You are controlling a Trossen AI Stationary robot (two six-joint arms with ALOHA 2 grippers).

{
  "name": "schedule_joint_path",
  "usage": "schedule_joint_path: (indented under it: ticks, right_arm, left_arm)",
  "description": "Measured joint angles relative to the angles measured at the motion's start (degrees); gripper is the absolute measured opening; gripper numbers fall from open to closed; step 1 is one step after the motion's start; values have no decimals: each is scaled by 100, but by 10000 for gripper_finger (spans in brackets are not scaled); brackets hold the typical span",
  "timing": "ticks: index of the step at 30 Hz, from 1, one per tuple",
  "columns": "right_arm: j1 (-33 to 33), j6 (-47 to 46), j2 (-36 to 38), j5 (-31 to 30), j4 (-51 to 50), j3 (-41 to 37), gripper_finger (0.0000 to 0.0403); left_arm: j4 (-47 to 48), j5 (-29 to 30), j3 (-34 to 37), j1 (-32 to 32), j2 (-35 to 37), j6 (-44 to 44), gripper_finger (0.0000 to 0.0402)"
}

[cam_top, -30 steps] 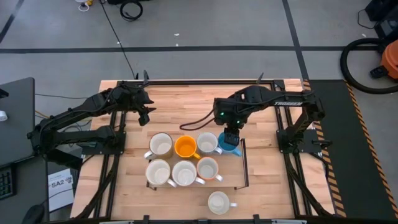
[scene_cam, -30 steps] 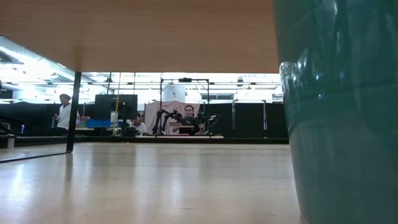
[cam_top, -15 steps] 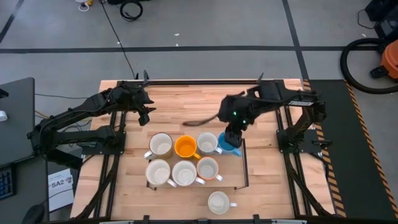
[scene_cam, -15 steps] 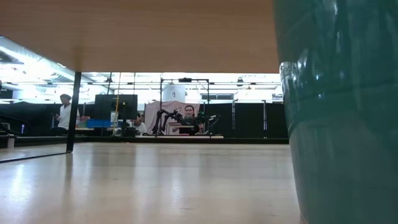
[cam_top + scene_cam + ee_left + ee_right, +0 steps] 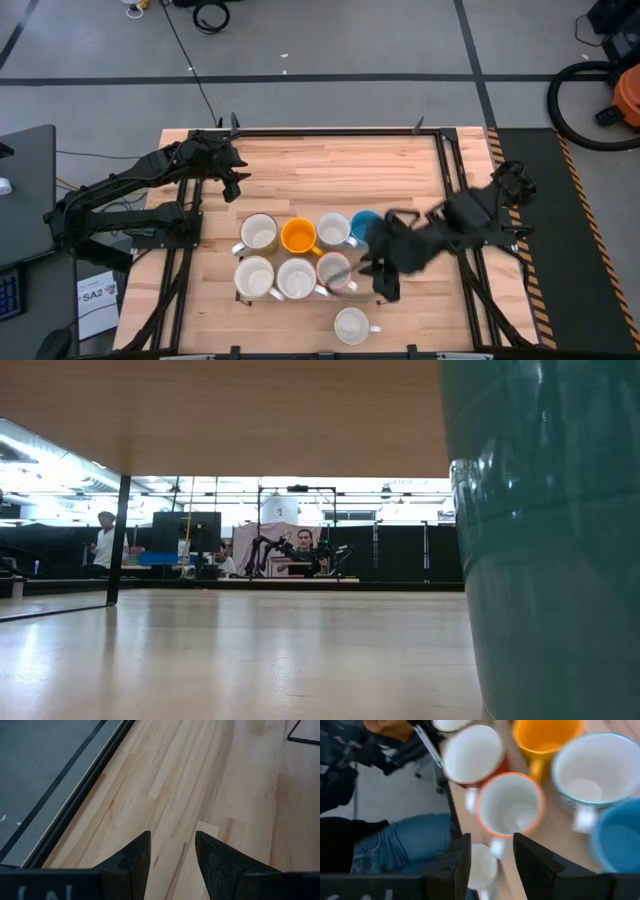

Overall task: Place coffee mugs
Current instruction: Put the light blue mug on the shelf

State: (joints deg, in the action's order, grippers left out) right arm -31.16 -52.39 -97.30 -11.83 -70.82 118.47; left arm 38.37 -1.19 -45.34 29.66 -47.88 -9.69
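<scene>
Bench (image 5: 320, 170) of pale wood carries the coffee mugs (image 5: 300, 255) grouped near its front middle: white, orange (image 5: 298, 237), white and blue (image 5: 365, 226) in the back row, three more in front, and one cream mug (image 5: 351, 325) alone by the front edge. Left gripper (image 5: 238, 181) waits over bare wood at the back left, jaws parted and holding nothing. Right gripper (image 5: 385, 282) sweeps high above the mugs toward the front, jaws released, nothing between them.
</scene>
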Motion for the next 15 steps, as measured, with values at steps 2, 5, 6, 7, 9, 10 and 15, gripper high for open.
schedule_joint_path:
  ticks: [2, 5, 6, 7, 9, 10, 15]
  right_arm:
    - [-290, -54, -9, -321, 359, -128, 151]
    - [-616, -101, -7, -555, 1166, -460, 151]
    - [-707, -101, -7, -605, 1432, -596, 151]
    - [-781, -97, -7, -646, 1742, -755, 151]
    - [-912, -34, -7, -661, 2359, -1093, 151]
    - [-964, -11, -7, -668, 2628, -1257, 151]
    - [-1121, -9, -9, -678, 3640, -2088, 151]
  left_arm:
    - [0, 0, 0, -1, -2, 2, 160]
    - [0, 0, 0, -1, -2, 2, 160]
    - [0, 0, 0, -1, 0, 4, 160]
    - [0, 0, 0, 0, 0, 3, 160]
    - [0, 0, 0, 0, 0, 2, 160]
    - [0, 0, 0, 1, 0, 2, 160]
    - [-2, 0, 0, 1, -2, 4, 160]
